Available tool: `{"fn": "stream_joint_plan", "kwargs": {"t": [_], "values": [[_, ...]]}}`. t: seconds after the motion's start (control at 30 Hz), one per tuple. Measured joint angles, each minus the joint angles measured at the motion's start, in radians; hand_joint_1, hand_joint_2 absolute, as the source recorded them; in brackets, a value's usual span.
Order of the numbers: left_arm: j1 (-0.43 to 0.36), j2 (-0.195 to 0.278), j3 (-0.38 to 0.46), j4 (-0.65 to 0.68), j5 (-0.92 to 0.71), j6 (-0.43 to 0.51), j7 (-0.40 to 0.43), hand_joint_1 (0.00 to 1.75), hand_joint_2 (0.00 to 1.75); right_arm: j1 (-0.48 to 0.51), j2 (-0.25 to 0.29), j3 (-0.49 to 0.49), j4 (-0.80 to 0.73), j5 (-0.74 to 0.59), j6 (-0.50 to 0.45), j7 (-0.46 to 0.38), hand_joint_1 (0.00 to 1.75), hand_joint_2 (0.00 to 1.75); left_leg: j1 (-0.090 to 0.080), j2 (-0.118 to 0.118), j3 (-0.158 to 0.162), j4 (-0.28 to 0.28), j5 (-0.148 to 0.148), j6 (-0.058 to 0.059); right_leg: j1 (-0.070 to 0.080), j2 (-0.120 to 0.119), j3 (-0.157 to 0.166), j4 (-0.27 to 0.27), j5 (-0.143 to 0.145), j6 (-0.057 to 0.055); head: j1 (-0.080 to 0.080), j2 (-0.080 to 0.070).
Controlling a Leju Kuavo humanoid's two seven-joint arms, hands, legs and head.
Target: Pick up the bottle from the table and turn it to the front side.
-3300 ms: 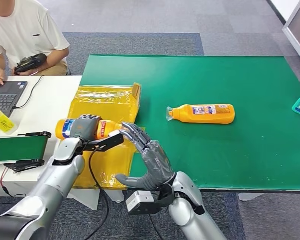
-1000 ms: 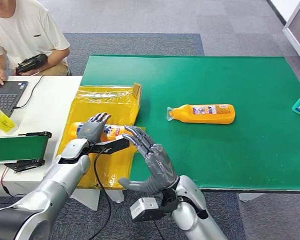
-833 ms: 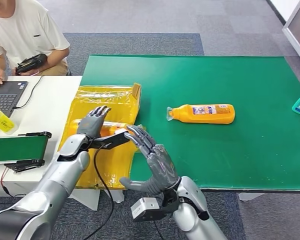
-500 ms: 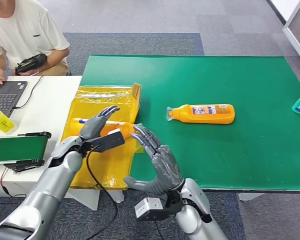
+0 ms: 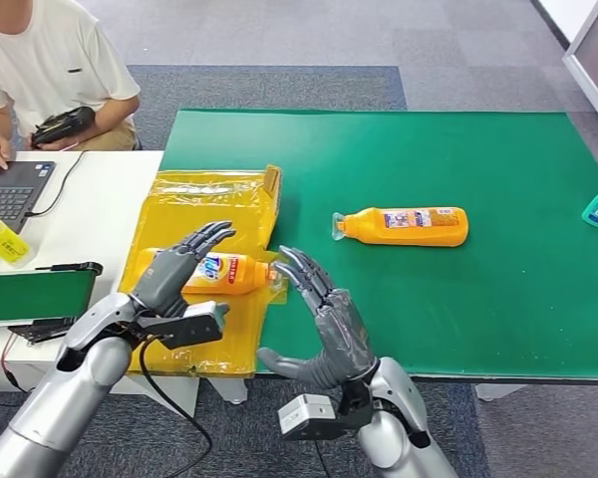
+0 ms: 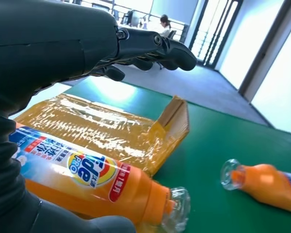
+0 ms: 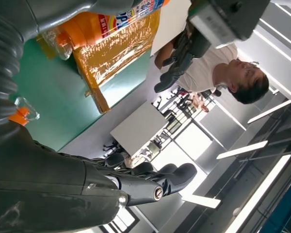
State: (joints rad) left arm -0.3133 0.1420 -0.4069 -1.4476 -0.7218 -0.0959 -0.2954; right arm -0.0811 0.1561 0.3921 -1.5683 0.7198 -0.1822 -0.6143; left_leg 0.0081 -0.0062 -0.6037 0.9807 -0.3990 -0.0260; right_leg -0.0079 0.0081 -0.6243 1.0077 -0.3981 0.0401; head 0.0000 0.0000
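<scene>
Your left hand and right hand are hovering, fingers spread, flanking the Tide detergent bottle lying on the yellow bag.

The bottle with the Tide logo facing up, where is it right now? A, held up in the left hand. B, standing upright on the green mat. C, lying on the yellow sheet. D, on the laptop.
C: the bottle lies on its side on the yellow sheet, with the left hand spread open over it.
</scene>
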Motion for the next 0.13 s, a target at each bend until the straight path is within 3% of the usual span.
{"fn": "stream_joint_plan", "kwargs": {"t": [0.13], "values": [[0.056,0.026,-0.009,-0.103,0.066,0.036,-0.018,0.0,1.75,0.007,-0.002,-0.004,-0.016,0.008,-0.004,0.009,0.0,1.75,0.0,0.0,0.0,0.0,0.0,0.0,0.0,0.0,0.0,0.0,-0.001,0.0,0.0,0.0]]}}
